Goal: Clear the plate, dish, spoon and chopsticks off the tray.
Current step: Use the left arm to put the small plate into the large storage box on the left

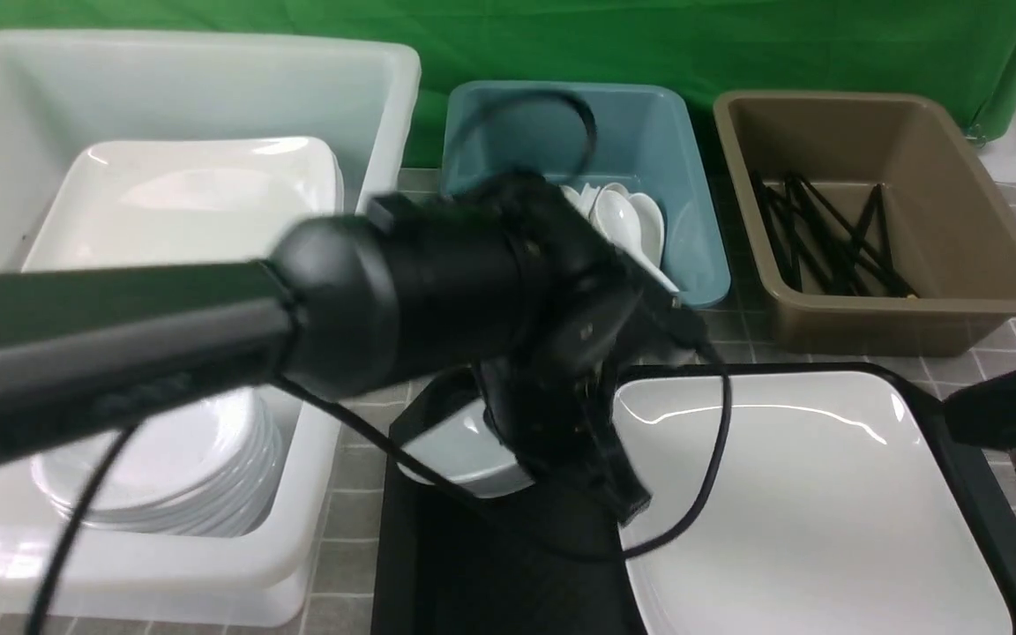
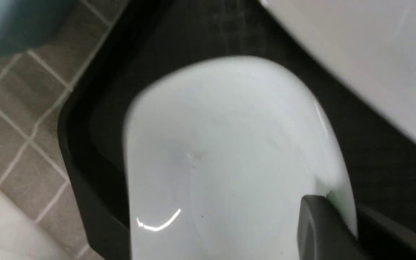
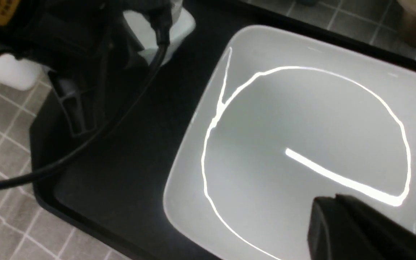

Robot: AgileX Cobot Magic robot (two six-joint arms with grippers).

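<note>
The small white dish (image 1: 459,454) sits at the far left corner of the black tray (image 1: 490,573). My left gripper (image 1: 517,445) reaches down onto it. In the left wrist view my left gripper (image 2: 338,206) is shut on the rim of the dish (image 2: 222,151), one finger inside and one outside. The large white plate (image 1: 808,494) fills the tray's right side. My right gripper (image 1: 953,419) hovers over its right edge, shut and empty, as the right wrist view (image 3: 323,211) shows above the plate (image 3: 302,119). No spoon or chopsticks show on the tray.
A big white tub (image 1: 173,79) at left holds stacked plates and dishes. A blue bin (image 1: 693,176) holds white spoons (image 1: 627,220). A brown tub (image 1: 958,176) holds black chopsticks (image 1: 825,234). My left arm's cable (image 1: 711,494) hangs over the plate.
</note>
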